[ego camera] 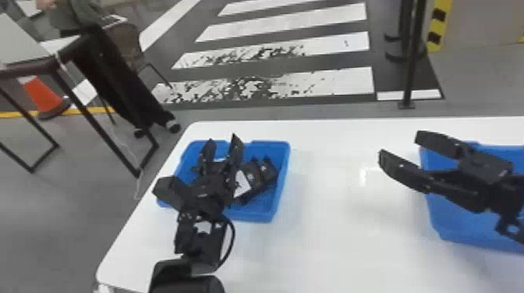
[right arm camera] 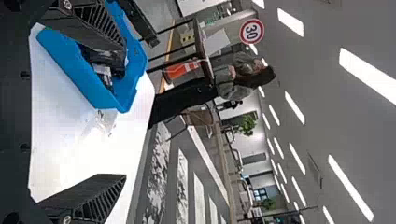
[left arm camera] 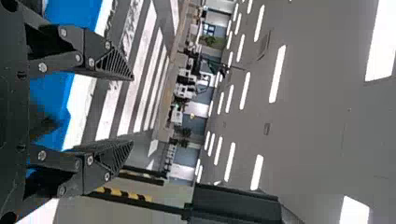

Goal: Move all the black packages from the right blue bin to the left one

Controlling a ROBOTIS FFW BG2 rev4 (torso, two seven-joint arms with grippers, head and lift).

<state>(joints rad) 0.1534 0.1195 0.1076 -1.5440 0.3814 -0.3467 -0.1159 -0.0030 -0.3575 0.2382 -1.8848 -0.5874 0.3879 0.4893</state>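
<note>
At least two black packages (ego camera: 268, 171) sit in one blue plastic left bin (ego camera: 267, 215), one black left gripper (ego camera: 222, 138) parted above it, one black right gripper (ego camera: 399, 143) gaping wide by one blue plastic right bin (ego camera: 460, 233).

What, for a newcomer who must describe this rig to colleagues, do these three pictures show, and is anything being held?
These are a robot's own views. One looks down from its head; the other two come from its left and right wrists and are turned on their side. On the white table stand two blue bins: the left bin, with black packages in it, and the right bin. The left gripper is over the left bin, the right gripper by the right bin's left edge. Both are open and hold nothing.
</note>
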